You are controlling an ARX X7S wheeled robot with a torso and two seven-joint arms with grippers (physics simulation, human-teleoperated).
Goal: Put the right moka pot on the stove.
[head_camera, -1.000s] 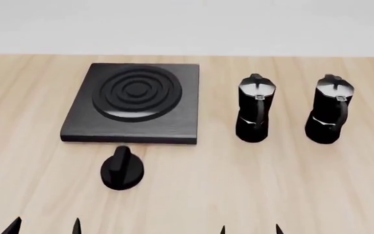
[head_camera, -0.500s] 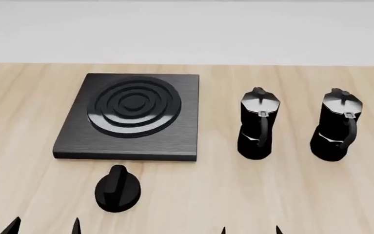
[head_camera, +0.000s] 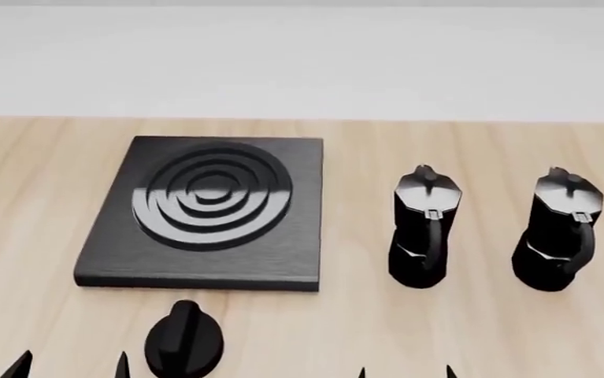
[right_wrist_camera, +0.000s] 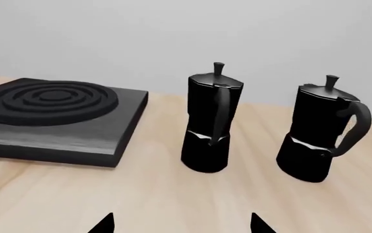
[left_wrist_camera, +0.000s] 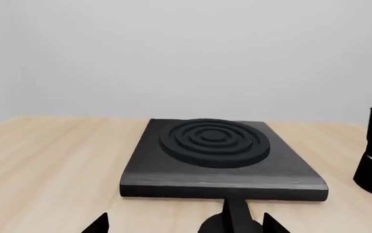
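Observation:
The right moka pot point(head_camera: 560, 233) is small, black and faceted with a glossy black lid and knob; it stands upright on the wooden table at the right, handle toward me. It also shows in the right wrist view point(right_wrist_camera: 323, 131). The stove point(head_camera: 209, 209), a flat black slab with raised rings, lies at the left and shows in both wrist views point(left_wrist_camera: 219, 160) point(right_wrist_camera: 56, 119). My left gripper point(head_camera: 71, 364) is open and empty at the near edge, left of the knob. My right gripper point(head_camera: 405, 370) is open and empty, near the edge in front of the pots.
A second identical moka pot point(head_camera: 424, 228) stands between the stove and the right pot, also in the right wrist view point(right_wrist_camera: 210, 119). A black oval knob point(head_camera: 184, 340) lies in front of the stove, close to my left gripper. The table point(head_camera: 313, 331) ends at a pale wall behind.
The head view has shifted: the stove, pots and knob all sit lower in the picture than before. The gripper tips stay at the same place. Nothing has been taken hold of.

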